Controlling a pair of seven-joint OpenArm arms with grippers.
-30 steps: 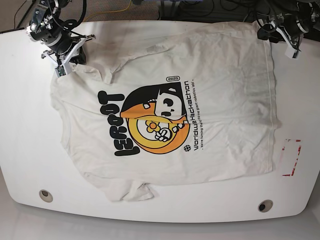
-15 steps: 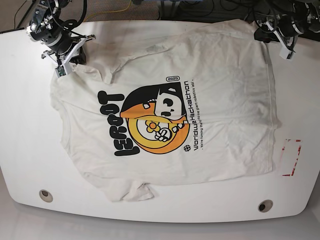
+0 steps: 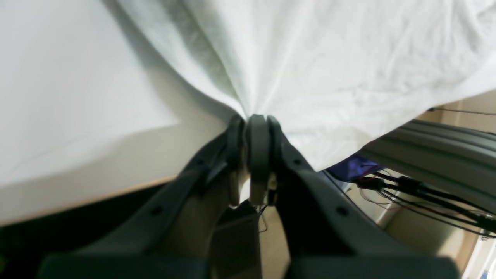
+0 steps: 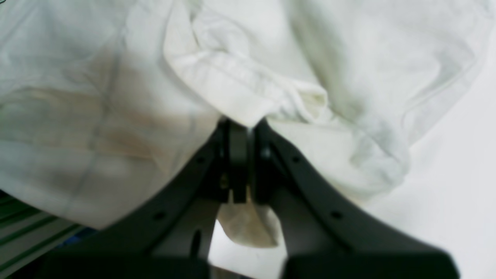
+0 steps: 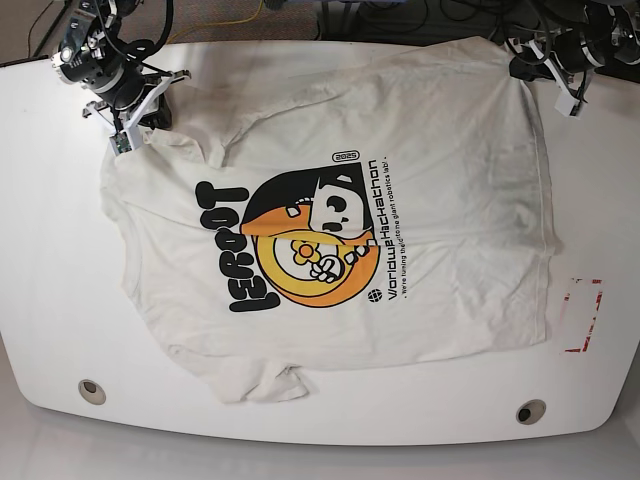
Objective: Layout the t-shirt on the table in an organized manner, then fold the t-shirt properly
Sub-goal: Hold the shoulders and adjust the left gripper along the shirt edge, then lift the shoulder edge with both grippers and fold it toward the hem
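The white t-shirt (image 5: 440, 160) lies spread on the table (image 5: 50, 250), its orange print and black lettering facing up. At the far right corner my left gripper (image 5: 527, 68) is shut on the shirt's edge. The left wrist view shows cloth (image 3: 310, 58) bunching into the left gripper (image 3: 255, 118). At the far left my right gripper (image 5: 130, 125) is shut on the other corner. In the right wrist view a hemmed fold of the t-shirt (image 4: 240, 85) is pinched in the right gripper (image 4: 240, 126). A sleeve is crumpled at the near edge.
A red tape rectangle (image 5: 583, 316) marks the table at the right. Two grey grommet holes (image 5: 91, 391) (image 5: 530, 411) sit near the front edge. Cables and a metal rail (image 3: 434, 155) lie beyond the table's far edge.
My left gripper has shut on the shirt's far right corner. The right gripper has kept its grip and place.
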